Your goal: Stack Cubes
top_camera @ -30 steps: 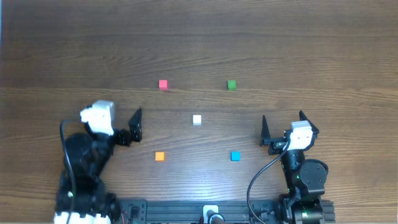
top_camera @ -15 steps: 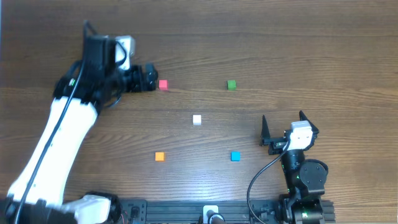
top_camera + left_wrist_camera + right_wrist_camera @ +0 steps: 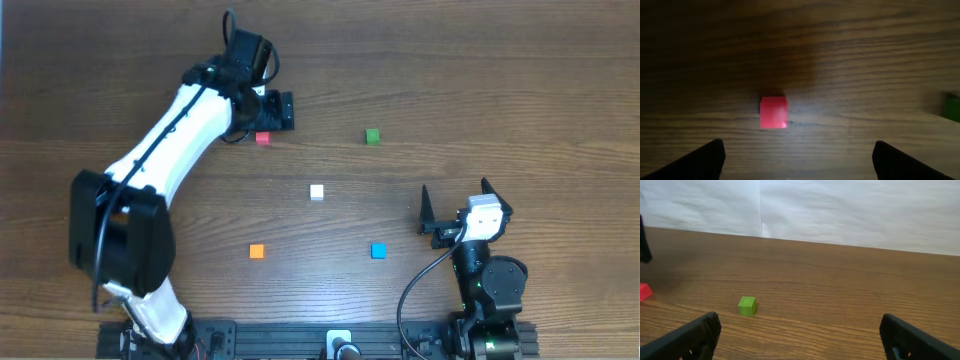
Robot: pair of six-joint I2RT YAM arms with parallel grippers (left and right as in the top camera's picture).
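Five small cubes lie apart on the wooden table: a pink-red cube [image 3: 262, 138] and a green cube [image 3: 372, 136] at the back, a white cube [image 3: 317, 192] in the middle, an orange cube [image 3: 257, 251] and a blue cube [image 3: 378, 251] nearer the front. My left gripper [image 3: 287, 111] hovers open above the pink-red cube [image 3: 774, 112], which sits between and ahead of its fingers, untouched. The green cube [image 3: 952, 106] shows off to the side. My right gripper [image 3: 454, 190] stands open and empty near its base, facing the green cube [image 3: 747, 305] from a distance.
The wooden table [image 3: 520, 90] runs wide around the cubes. A white backdrop [image 3: 850, 210] rises behind the table's far edge. The left arm's white link [image 3: 170, 135] stretches diagonally over the left half of the table.
The left arm swung from near its base up and across to the pink-red cube, ending above it. The right arm has stayed still, and no cube moved.
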